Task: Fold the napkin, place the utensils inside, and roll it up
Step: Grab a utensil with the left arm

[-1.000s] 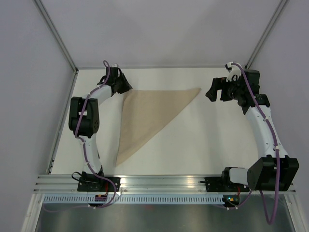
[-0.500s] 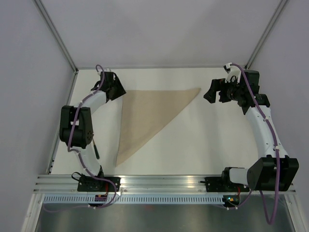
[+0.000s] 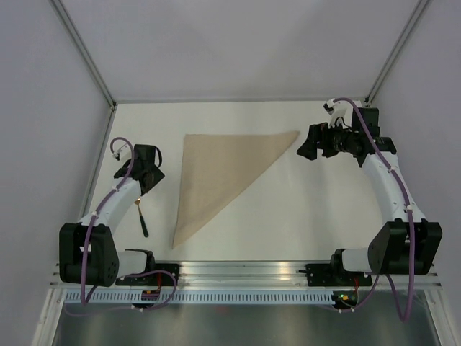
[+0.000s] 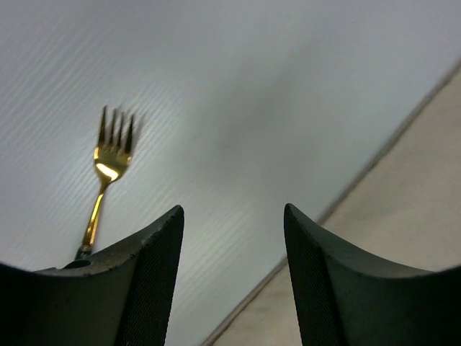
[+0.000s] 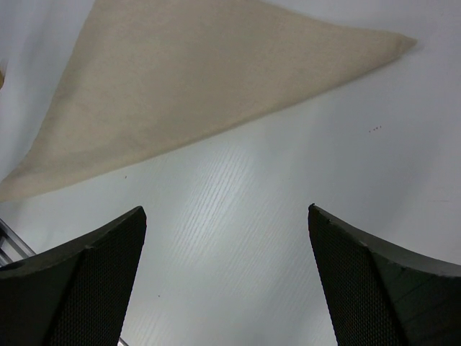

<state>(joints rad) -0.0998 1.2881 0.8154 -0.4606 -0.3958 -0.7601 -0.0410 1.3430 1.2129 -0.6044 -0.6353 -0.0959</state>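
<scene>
The beige napkin (image 3: 216, 169) lies flat on the white table, folded into a triangle. It also shows in the right wrist view (image 5: 202, 86) and at the right edge of the left wrist view (image 4: 410, 231). One utensil shows: a fork (image 3: 142, 220) with a gold head and dark handle, left of the napkin, also in the left wrist view (image 4: 112, 155). My left gripper (image 3: 149, 179) is open and empty just beyond the fork's head; its jaws (image 4: 232, 210) stand apart. My right gripper (image 3: 305, 144) is open and empty by the napkin's right tip (image 5: 225, 209).
The white table (image 3: 310, 216) is fenced by a metal frame, with a rail (image 3: 238, 270) along the near edge holding both arm bases. Grey walls stand close on the left, right and far sides.
My left arm has swung from the napkin's far left corner back toward me and now hovers by the fork, which has come fully into view. My right gripper has shifted slightly left.
</scene>
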